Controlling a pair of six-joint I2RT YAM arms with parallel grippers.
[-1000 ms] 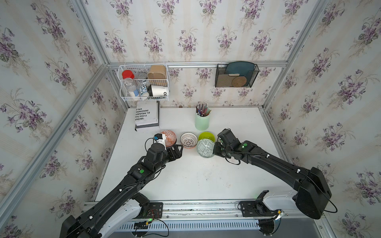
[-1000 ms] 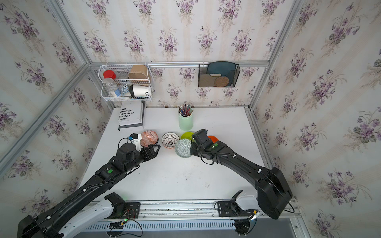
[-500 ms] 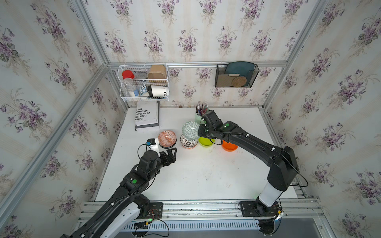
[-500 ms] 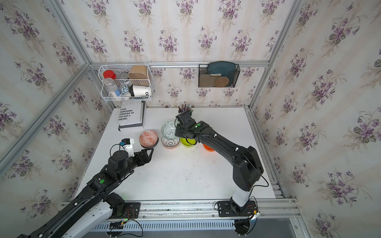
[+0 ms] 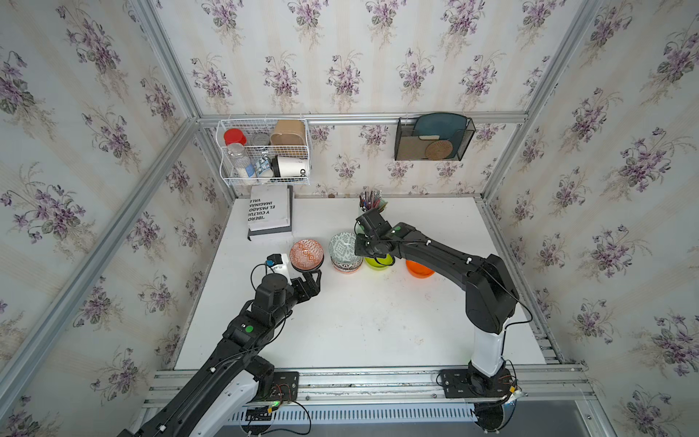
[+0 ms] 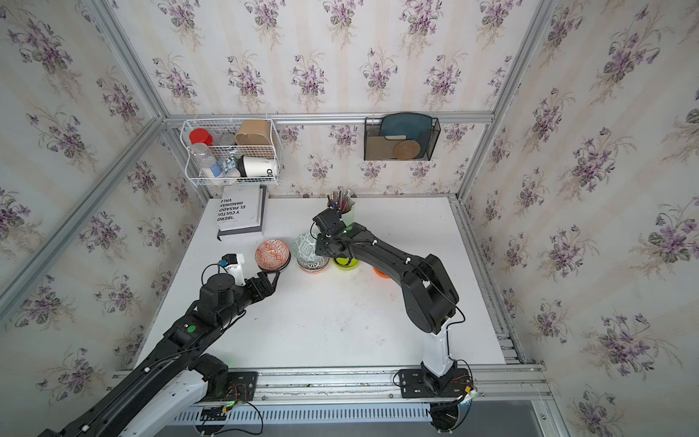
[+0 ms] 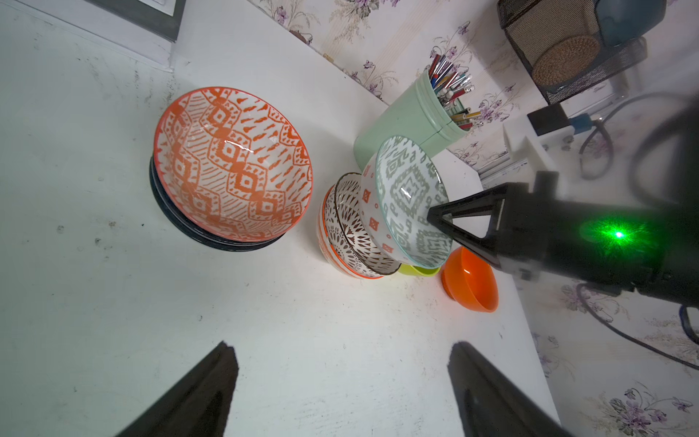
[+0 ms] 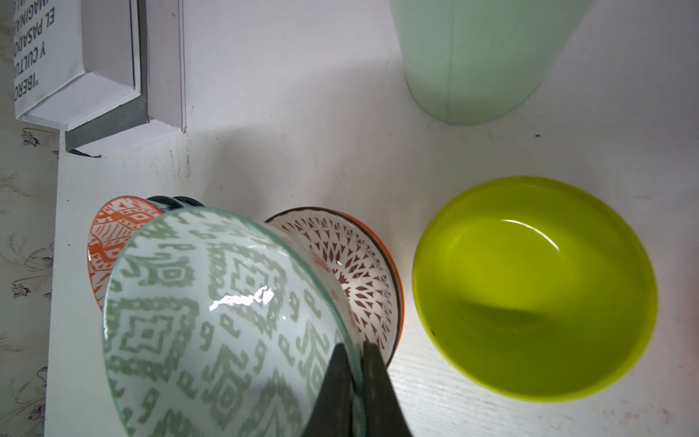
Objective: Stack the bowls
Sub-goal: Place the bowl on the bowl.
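Right wrist view: my right gripper (image 8: 353,352) is clamped on the rim of the one grey-green patterned ceramic bowl (image 8: 212,321), one finger inside and one outside, and the bowl hangs steeply tilted. Right beside it stands the one black-and-white patterned bowl (image 8: 355,272), nested in an orange-and-white patterned bowl (image 7: 333,257). The held bowl's foot dips toward that pair, though I cannot tell whether it touches. A second orange-and-white patterned bowl (image 7: 230,166) tops the neighbouring stack, over dark blue bowls (image 7: 227,244) of which I count two rims. One plain lime-green bowl (image 8: 529,287) and one plain orange bowl (image 7: 471,280) sit singly on the white table (image 7: 340,321), on the side of my pair away from the other stack. That makes eight bowls, plus one tall pale-green pen cup (image 8: 480,56) and one white book (image 8: 49,56) toward the back wall. In both top views my right arm (image 5: 446,257) rises from the front rail, folds at the elbow and reaches low across the lime-green and orange bowls. My left gripper (image 7: 342,346) stands wide apart and empty, well above the table, near the stack with the dark blue bowls but not touching it. My left arm (image 5: 246,333) stretches forward from the front left corner.
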